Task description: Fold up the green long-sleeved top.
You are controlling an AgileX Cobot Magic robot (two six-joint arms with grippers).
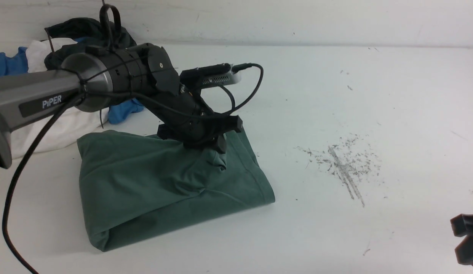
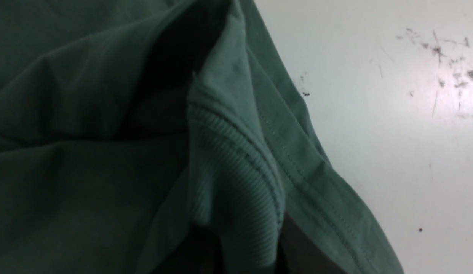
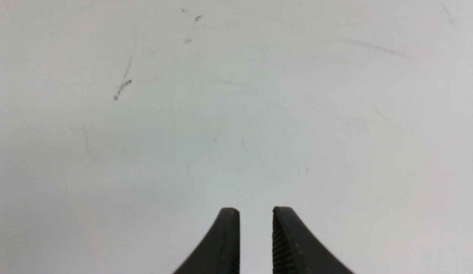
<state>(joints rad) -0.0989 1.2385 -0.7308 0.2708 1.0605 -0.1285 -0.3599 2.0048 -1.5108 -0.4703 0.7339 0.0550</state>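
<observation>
Left tool (image 1: 220, 147) — atop far edge of folded green top (image 1: 164, 182)

White counter (image 1: 373, 95) carried folded sage-green knit top (image 1: 152, 182) left of centre; heap of white, blue and dark clothes (image 1: 72, 129) behind it; grey scratch marks (image 1: 347, 167) to right.

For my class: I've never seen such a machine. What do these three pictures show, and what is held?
It is a robot with two arms, each ending in a gripper. The front picture looks forward from between them; the others come from a camera on each wrist. On the white table lies the green long-sleeved top, folded, with a pile of other clothes behind. The left gripper sits on the top, a ribbed fold between its jaws; whether it grips is unclear. The right gripper, slightly open, holds nothing.
</observation>
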